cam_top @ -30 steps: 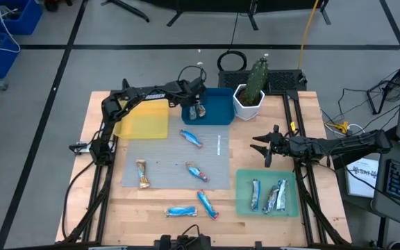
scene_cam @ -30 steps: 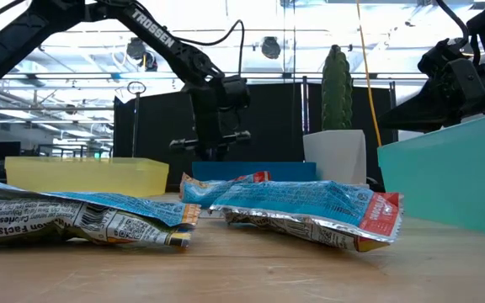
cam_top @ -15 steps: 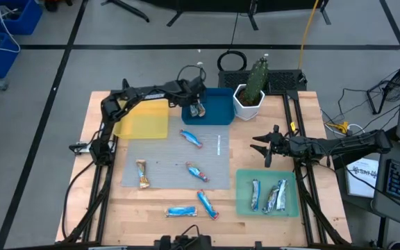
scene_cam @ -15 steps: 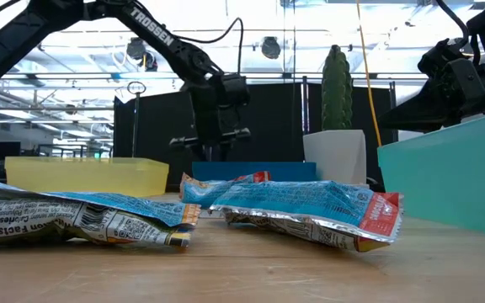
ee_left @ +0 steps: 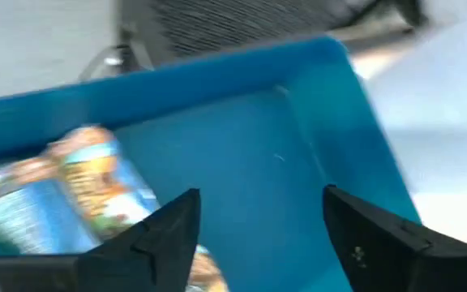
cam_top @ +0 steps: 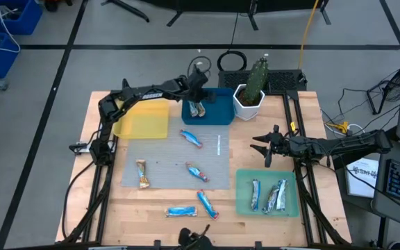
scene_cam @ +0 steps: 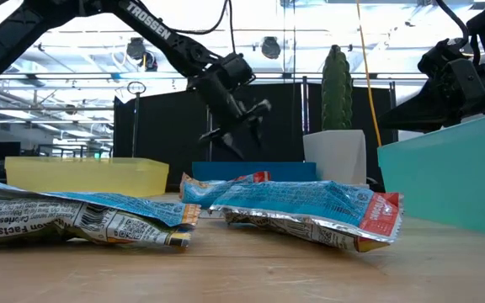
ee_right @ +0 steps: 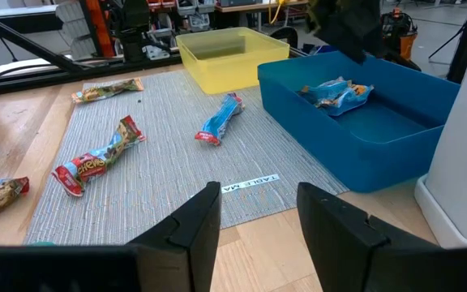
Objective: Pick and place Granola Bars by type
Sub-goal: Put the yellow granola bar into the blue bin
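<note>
Several granola bars lie loose on our worktop (cam_top: 96,208): one (cam_top: 191,137) on the grey mat (cam_top: 158,167) near the blue tray (cam_top: 221,114) runs on a slant, another (cam_top: 197,171) at mid-mat slants the same way, a brownish one (cam_top: 142,173) at the mat's left edge runs almost front to back, and two by the front edge sit apart, one (cam_top: 181,210) lying across and one (cam_top: 207,204) slanted. We see two more bars (ee_right: 335,92) inside the blue tray, near its left wall, long axes roughly front to back. Our left pincer (scene_cam: 238,126) hangs tilted above that tray with its fingers spread and nothing between them. Three bars (cam_top: 268,196) lie in the green tray (cam_top: 242,208) at the front right, all lengthwise front to back. Our right pincer (cam_top: 265,148) waits over bare wood behind the green tray, fingers parted and empty. Open room remains on the mat between the bars; the yellow tray (cam_top: 144,121) beside the blue one holds none.
</note>
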Tool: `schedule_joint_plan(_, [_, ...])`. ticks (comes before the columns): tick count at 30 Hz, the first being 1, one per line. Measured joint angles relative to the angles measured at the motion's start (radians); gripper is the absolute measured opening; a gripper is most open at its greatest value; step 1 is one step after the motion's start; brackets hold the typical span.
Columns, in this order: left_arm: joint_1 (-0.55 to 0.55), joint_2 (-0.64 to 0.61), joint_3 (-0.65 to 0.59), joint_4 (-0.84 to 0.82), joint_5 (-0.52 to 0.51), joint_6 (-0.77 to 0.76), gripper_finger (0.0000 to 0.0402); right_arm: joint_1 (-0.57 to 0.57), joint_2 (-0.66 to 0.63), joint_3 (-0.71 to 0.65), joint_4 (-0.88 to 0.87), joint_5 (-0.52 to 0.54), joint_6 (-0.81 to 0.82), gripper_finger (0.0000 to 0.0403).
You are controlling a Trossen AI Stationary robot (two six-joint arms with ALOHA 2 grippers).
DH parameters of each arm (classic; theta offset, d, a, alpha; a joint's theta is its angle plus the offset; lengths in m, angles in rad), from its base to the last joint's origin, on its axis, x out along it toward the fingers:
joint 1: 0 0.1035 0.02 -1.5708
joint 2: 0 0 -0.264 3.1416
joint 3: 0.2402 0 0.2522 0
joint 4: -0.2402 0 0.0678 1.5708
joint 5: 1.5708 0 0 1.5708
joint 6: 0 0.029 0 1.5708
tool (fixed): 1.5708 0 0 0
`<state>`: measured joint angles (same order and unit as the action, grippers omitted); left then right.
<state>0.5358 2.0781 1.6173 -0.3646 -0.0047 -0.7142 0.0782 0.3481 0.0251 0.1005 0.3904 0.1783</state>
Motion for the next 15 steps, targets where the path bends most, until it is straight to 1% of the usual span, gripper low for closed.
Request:
schedule_joint_plan(3, [-0.001, -0.01, 0.0, 0.001, 0.096, 0.096, 0.029, 0.0, 0.0, 0.0, 0.0, 0.0, 0.0, 0.0157])
schedule_joint_plan(4, [-0.002, -0.016, 0.0, -0.003, 0.11, 0.113, 0.0299, 0.0, 0.0, 0.0, 0.0, 0.0, 0.0, 0.0157])
schedule_joint_plan(10, [0.0, -0.086, 0.0, -0.045, 0.099, 0.208, 0.0345, 0.0, 0.0, 0.0, 0.0, 0.0, 0.0, 0.0157])
schedule_joint_plan(15, [0.004, -0.147, 0.0, -0.076, 0.084, 0.225, 0.0362, 0.0, 0.0, 0.0, 0.0, 0.0, 0.0, 0.0157])
